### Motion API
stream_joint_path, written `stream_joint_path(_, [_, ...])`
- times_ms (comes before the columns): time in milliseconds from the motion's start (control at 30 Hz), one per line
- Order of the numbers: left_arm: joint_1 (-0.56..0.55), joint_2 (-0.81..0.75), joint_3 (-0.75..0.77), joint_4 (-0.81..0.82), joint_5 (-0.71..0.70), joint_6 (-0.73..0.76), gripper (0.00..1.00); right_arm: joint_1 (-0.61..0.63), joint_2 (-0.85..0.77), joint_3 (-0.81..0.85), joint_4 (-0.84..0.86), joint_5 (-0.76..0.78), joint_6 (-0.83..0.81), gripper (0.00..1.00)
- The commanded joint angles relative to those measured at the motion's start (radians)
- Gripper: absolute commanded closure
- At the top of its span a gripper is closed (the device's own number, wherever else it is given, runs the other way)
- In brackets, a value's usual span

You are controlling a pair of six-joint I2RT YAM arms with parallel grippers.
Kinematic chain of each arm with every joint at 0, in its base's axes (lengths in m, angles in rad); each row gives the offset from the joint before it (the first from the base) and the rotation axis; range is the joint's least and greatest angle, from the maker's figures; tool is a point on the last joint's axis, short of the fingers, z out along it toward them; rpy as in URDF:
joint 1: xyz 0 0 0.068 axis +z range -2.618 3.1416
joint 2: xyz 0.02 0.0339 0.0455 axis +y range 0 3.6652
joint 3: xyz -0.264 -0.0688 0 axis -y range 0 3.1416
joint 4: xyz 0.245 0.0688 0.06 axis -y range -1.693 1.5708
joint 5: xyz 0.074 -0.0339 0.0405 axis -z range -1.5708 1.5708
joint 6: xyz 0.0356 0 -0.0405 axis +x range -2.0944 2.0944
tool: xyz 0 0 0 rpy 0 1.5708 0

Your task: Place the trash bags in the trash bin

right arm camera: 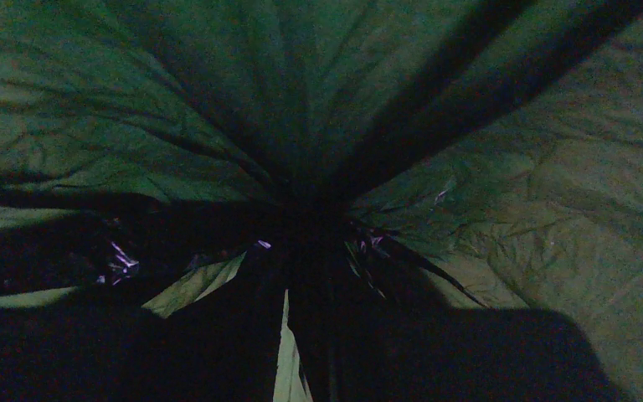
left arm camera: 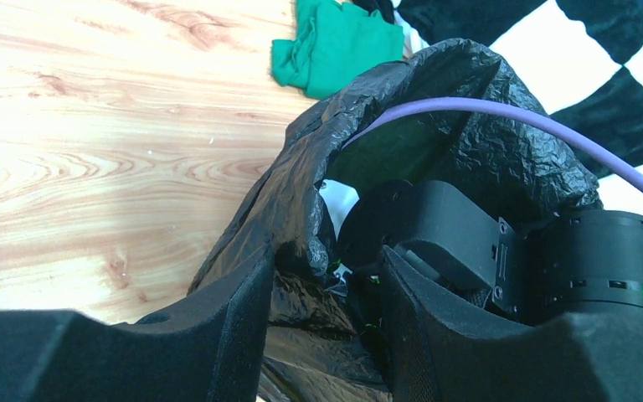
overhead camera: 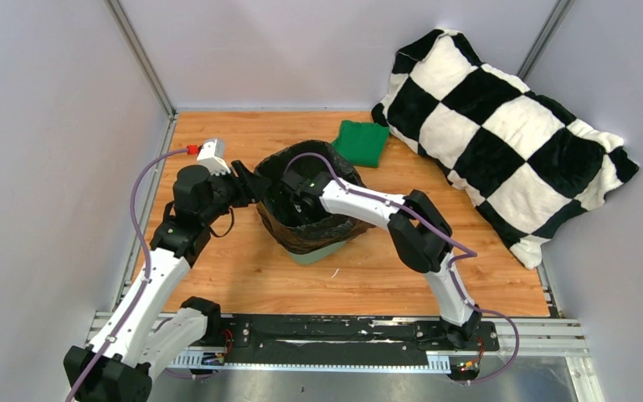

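The mint-green trash bin (overhead camera: 325, 252) stands mid-table, only its base showing. The crinkled black trash bag (overhead camera: 318, 230) drapes over and into it, mouth open upward. My left gripper (overhead camera: 249, 186) is at the bag's left rim; in the left wrist view it (left arm camera: 322, 276) is open, with a fold of the bag's rim (left arm camera: 297, 226) between the fingers, against the left one. My right gripper (overhead camera: 295, 205) reaches down inside the bag. The right wrist view is dark: bag folds (right arm camera: 486, 209) converge just ahead of that gripper (right arm camera: 301, 251), whose jaws are lost in shadow.
A folded dark green cloth (overhead camera: 362, 141) lies just behind the bin. A large black-and-white checkered pillow (overhead camera: 502, 134) fills the back right. The right arm's purple cable (left arm camera: 502, 113) arches over the bag's mouth. Grey walls enclose the wooden tabletop (overhead camera: 218, 276).
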Motion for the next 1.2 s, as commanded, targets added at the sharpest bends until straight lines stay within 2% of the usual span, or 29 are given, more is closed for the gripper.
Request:
stream_joint_path(0, [-0.002, 0.029, -0.01, -0.11, -0.027, 0.033, 0.51, 0.025, -0.013, -0.012, -0.028, 0.028, 0.01, 0.76])
stream_joint_path(200, [-0.003, 0.033, -0.008, -0.11, -0.026, 0.031, 0.52, 0.036, -0.023, -0.009, -0.033, 0.056, 0.009, 0.76])
stream_joint_path(300, [-0.002, 0.032, -0.006, -0.11, -0.026, 0.031, 0.52, 0.035, -0.03, -0.011, -0.032, 0.062, 0.006, 0.73])
stream_joint_path(1167, [-0.002, 0.025, 0.0, -0.12, -0.02, 0.038, 0.52, -0.023, -0.069, -0.047, -0.01, 0.002, 0.008, 0.73])
